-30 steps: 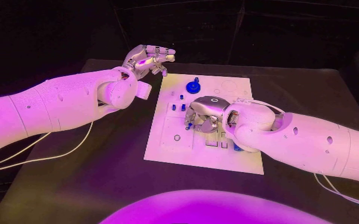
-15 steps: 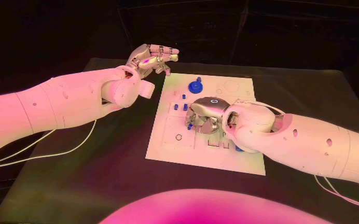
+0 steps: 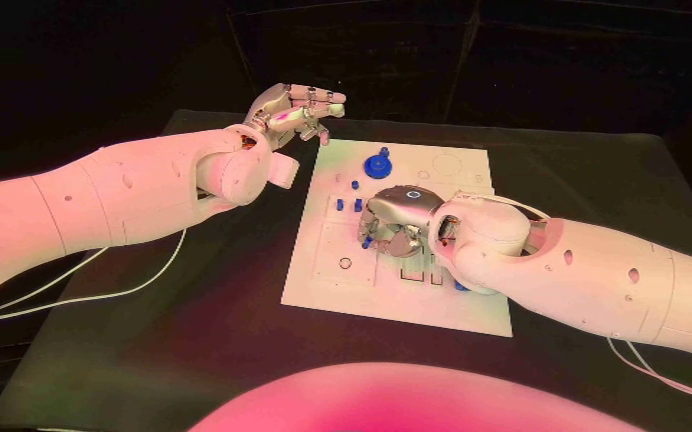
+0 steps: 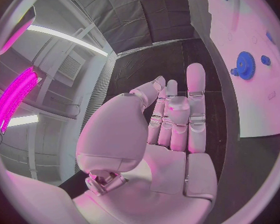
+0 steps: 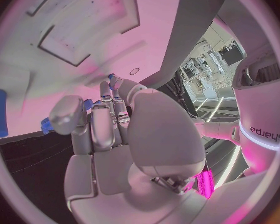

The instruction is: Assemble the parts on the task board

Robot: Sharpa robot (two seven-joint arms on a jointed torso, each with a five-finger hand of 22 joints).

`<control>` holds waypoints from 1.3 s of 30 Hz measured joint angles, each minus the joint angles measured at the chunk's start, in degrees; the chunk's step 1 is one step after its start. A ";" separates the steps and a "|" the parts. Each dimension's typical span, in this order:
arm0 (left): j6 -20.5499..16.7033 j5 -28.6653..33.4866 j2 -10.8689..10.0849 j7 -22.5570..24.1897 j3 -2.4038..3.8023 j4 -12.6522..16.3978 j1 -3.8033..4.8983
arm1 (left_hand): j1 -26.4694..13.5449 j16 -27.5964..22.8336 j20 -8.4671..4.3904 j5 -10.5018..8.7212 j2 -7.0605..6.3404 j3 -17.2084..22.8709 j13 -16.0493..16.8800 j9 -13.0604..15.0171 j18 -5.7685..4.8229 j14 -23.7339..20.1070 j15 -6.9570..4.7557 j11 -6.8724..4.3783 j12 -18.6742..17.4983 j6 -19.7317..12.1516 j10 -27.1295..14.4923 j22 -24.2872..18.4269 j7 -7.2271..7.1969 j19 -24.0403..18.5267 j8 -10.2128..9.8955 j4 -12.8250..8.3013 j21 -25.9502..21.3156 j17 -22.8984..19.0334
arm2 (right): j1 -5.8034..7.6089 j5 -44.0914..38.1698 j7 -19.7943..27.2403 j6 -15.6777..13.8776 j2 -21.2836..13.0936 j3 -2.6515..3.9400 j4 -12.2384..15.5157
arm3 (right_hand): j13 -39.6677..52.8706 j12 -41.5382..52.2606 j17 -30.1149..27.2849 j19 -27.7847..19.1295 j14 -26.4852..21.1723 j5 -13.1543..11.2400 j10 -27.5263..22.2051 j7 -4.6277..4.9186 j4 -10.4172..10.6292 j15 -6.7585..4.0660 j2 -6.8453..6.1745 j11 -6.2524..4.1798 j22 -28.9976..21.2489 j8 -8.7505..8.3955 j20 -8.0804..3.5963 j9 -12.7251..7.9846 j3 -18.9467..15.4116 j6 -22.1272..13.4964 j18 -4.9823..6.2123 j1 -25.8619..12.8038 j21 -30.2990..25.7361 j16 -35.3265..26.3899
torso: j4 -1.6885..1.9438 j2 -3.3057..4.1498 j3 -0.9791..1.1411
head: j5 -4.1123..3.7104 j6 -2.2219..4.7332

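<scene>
The right hand works over the task board, fingers curled, apparently pinching a small blue part; its next move calls for seating that part in its socket, while the left hand waits off-board, fingers curled on nothing.

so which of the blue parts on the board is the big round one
The blue gear near the task board's far edge, toothed and far larger than the small blue pegs beside it.

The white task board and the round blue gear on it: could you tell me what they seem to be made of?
The flat white task board looks like matte plastic or painted sheet: even colour, crisp cut slots, no glare. Which one is unclear. The round blue toothed gear looks like moulded or printed plastic: solid saturated colour, dull surface.
</scene>
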 measured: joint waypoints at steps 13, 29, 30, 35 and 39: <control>0.30 0.00 0.02 -0.29 0.00 -0.05 0.00 | 0.00 0.00 0.00 0.00 0.00 0.00 0.00 0.00 0.00 0.00 0.00 -0.21 0.00 0.00 -0.21 0.01 0.00 0.00 0.00 0.00 0.00 0.00 | -0.02 -1.05 -0.67 0.21 0.39 -0.02 0.00 | -0.01 0.00 0.06 0.00 0.00 -0.01 0.21 -0.01 0.00 0.00 0.01 0.21 0.04 -0.15 0.00 0.04 0.00 -0.01 0.00 -0.45 0.00 -0.01 | 0.02 -0.01 -0.04 | -0.12 -0.15; 0.54 0.01 -0.05 -0.60 -0.01 0.00 0.00 | 0.00 0.00 0.00 0.00 0.00 0.00 0.02 0.00 0.00 0.00 0.00 -0.21 0.23 0.00 -0.20 0.00 0.00 0.00 0.00 0.00 0.00 -0.03 | -0.01 -1.50 -1.23 1.87 1.16 0.00 -0.49 | -0.10 -2.36 -0.20 -0.02 0.00 0.59 -1.75 0.89 0.00 0.00 -1.26 1.06 -0.60 -2.05 0.03 -0.24 0.00 -1.96 0.00 -3.14 0.00 -0.01 | 0.02 -0.02 -0.07 | -0.21 -0.41; 0.55 0.01 -0.05 -0.61 -0.01 0.00 0.00 | 0.00 0.00 0.00 0.00 0.00 0.00 0.05 0.00 0.00 0.00 0.00 -0.20 0.26 0.00 -0.20 -0.01 0.00 0.00 0.00 0.00 0.00 -0.09 | -0.01 -1.50 -1.26 1.84 1.16 0.00 -0.53 | -0.15 -2.91 -0.52 -0.36 -0.01 0.59 -2.65 1.23 0.00 0.10 -1.55 1.33 -1.13 -2.57 0.36 -0.29 0.00 -2.72 0.00 -3.44 -0.31 -0.01 | 0.02 -0.02 -0.07 | -0.21 -0.44; 0.63 0.01 -0.05 -0.68 -0.01 0.00 0.00 | 0.00 0.00 0.00 0.00 0.00 0.00 0.05 0.00 0.00 0.00 0.00 -0.20 0.26 0.00 -0.20 -0.04 0.00 0.00 0.00 0.00 0.00 -0.10 | -0.01 -1.49 -1.38 1.41 1.12 -0.02 -0.63 | -0.19 -4.99 -2.84 -1.90 0.00 0.78 -6.85 2.41 -0.33 1.29 -2.60 2.67 -4.65 -3.94 1.28 -0.30 -0.34 -5.06 -0.01 -4.49 -2.48 -1.54 | 0.02 -0.02 -0.07 | -0.20 -0.46; 0.69 0.01 -0.06 -0.74 -0.01 0.00 0.00 | 0.00 0.00 0.00 0.00 0.00 0.00 0.05 0.00 -0.01 -0.20 0.20 0.01 0.25 0.00 -0.41 -0.03 0.00 0.00 0.00 0.00 0.00 -0.10 | -0.02 -1.40 -1.38 0.51 0.83 -0.02 -0.37 | -0.12 -5.32 -4.94 -3.04 -0.21 0.97 -9.39 2.57 -0.74 1.66 -3.36 3.15 -7.50 -4.15 1.73 -0.29 -1.58 -6.92 0.54 -5.25 -4.25 -3.01 | 0.02 -0.02 -0.04 | -0.15 -0.47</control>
